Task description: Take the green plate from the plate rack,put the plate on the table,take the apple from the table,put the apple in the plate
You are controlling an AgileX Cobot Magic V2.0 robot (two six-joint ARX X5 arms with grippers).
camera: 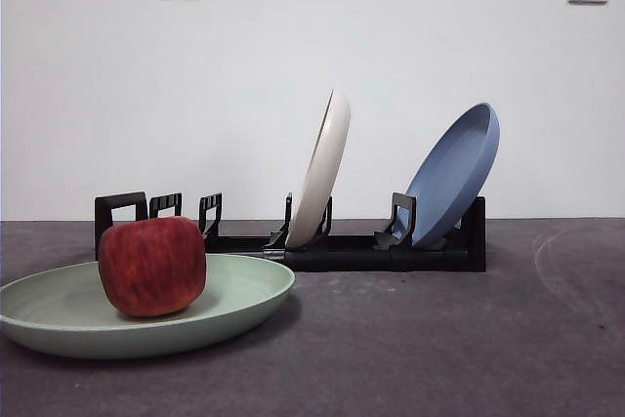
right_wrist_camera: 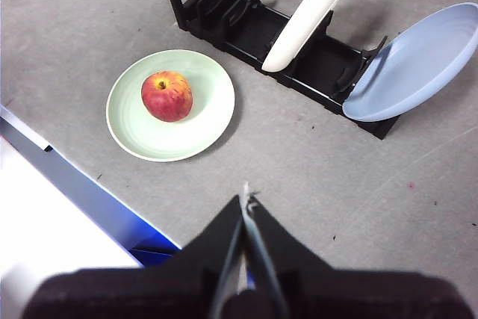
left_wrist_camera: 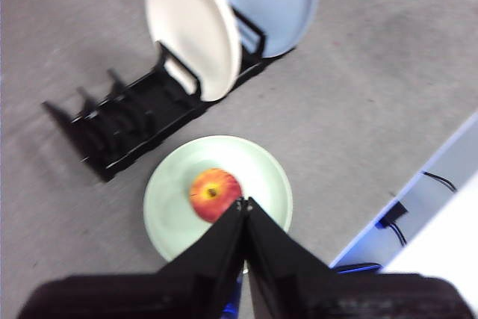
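The front view looks from low, about at the height of the counter (camera: 469, 339), level across it toward the white wall. It is near: the green plate (camera: 59, 324) with the apple (camera: 151, 266) fills the lower left, and the plate rack (camera: 371, 253) stands behind.

The left wrist view looks steeply down from high above, over the left hand (left_wrist_camera: 245, 201) (its two jaws pressed together).

The right wrist view also looks down from high, over the right hand (right_wrist_camera: 245, 188), from the other side of the plate.

All three views share the green plate, the apple and the rack with its cream plate (right_wrist_camera: 310, 13) and blue plate (right_wrist_camera: 418, 61).
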